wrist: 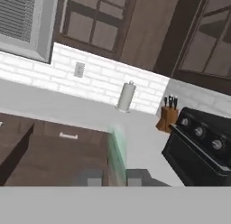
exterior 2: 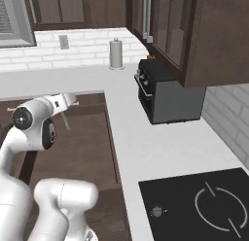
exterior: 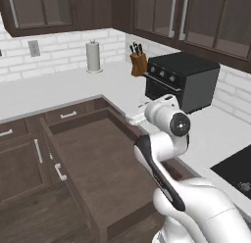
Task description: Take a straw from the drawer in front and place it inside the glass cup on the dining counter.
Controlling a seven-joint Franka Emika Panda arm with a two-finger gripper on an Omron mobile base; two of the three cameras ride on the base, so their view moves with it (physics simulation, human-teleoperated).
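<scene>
Drawer (exterior: 105, 173) is pulled fully out below the white counter (exterior: 54, 90); flat brown inside reads bare in left base view, apart from what the arm hides.

Gripper (wrist: 113, 177) sits above the drawer's far right part, near the counter corner, aimed roughly level toward the brick wall. In hand view the two finger tips stand close together w/ a thin pale, semi-see-through strip rising between them: that's the straw (wrist: 117, 151). In right base view the same pale sliver hangs down from the hand (exterior 2: 65, 119), over the drawer interior. So the claw is nearly closed & pinching the straw at one end; grip looks narrow, judged from hand view alone.

Step in hand (judgement): pick is done, straw is lifted clear of the drawer; carry phase is about to begin.

Glass cup & dining counter are nowhere in these frames, so they must lie out of the cams' field. Next move calls for:
- keep pinch firm; straw is thin & light, could pivot or slip in the pads
- raise & retract arm clear of drawer front and counter edge
- base must turn/drive to bring the dining counter into view
- then align straw approx vertical over cup mouth before release.

Nearby clutter: toaster oven (exterior: 188, 80), knife block (exterior: 138, 60), paper towel roll (exterior: 93, 56), all well apart from the hand.
</scene>
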